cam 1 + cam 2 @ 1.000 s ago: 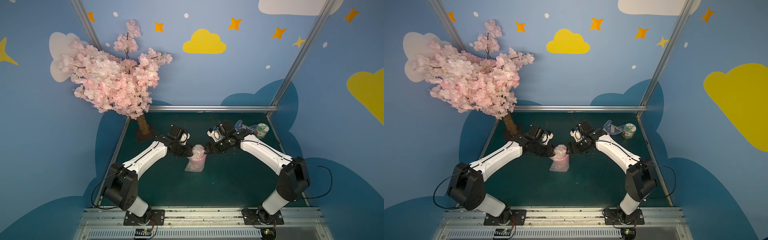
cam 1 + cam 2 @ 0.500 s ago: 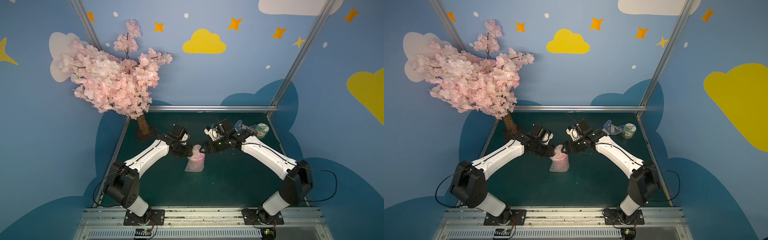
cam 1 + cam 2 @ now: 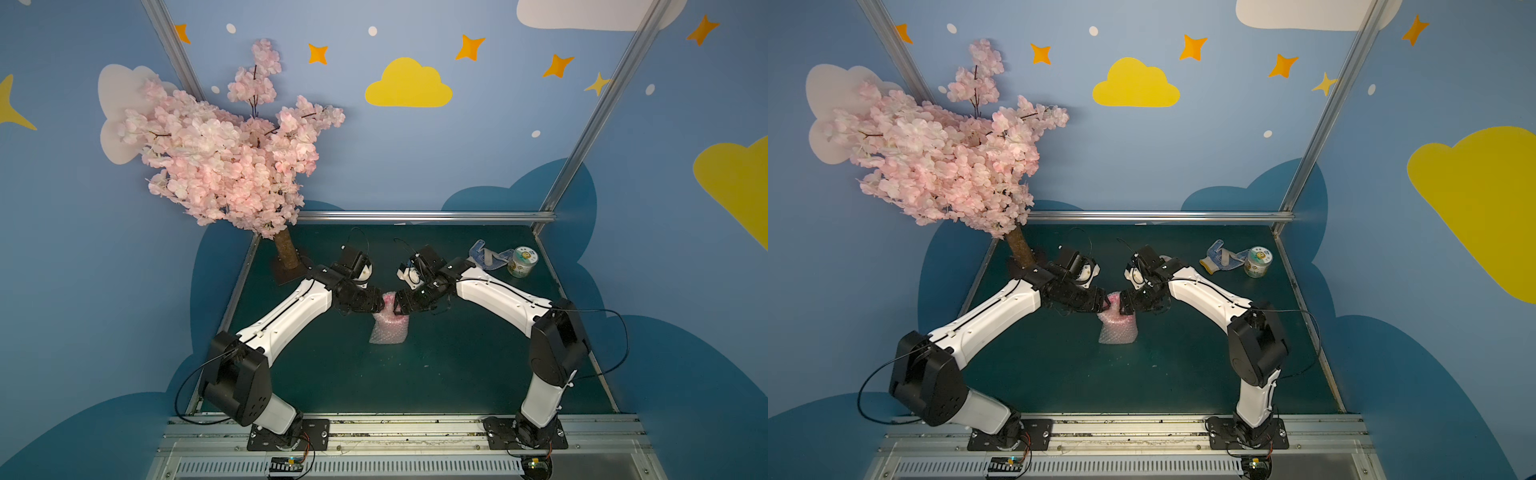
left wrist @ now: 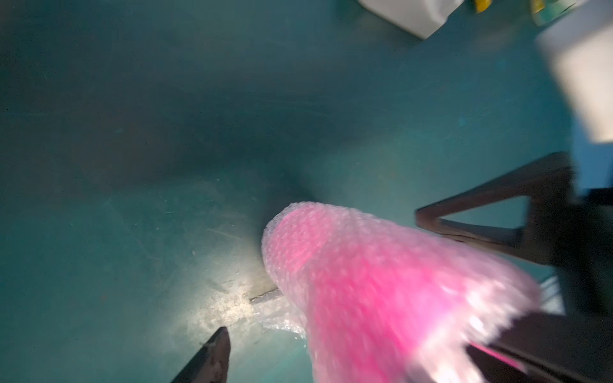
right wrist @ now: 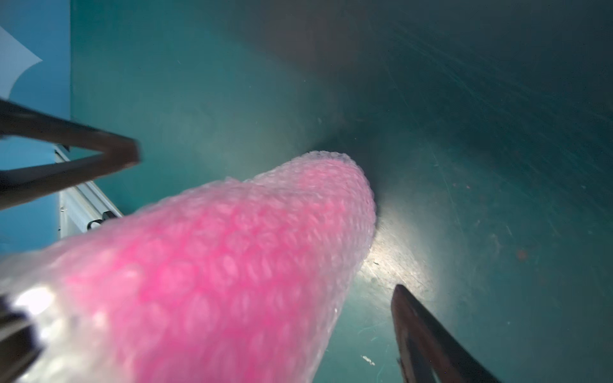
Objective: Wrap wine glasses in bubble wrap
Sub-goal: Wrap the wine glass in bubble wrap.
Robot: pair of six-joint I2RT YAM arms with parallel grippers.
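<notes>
The hot-pink goblet [image 3: 389,297] stands on end near the middle of the green table [image 3: 457,374]. The bubble wrap [image 3: 388,330] is rolled around it as a loose tube that widens down to the tabletop. In both top views a patch of stronger pink shows at the top of the roll, between the two arms. In the wrist views the pink glows through the bubbles along most of the bundle (the plastic blurs it, so I cannot tell whether bowl or foot is uppermost).

The left gripper [image 3: 380,306] and the right gripper [image 3: 397,307] meet at the bundle's top from opposite sides, almost nose to nose. The left one is spread wide astride the roll. In the left wrist view one of its fingers [image 4: 212,358] stands clear of the wrap with bare table between them, and the other is a dark shape against the wrap's far side, so nothing is clamped. The right one is likewise spread. In the right wrist view its near finger [image 5: 431,338] is apart from the wrap, and the opposite one sits against the plastic.

Well apart, at the far right corner, a small round tub [image 3: 522,262] stands beside a knitted glove [image 3: 484,255]. A pink blossom tree [image 3: 224,166] rises from the far left corner
</notes>
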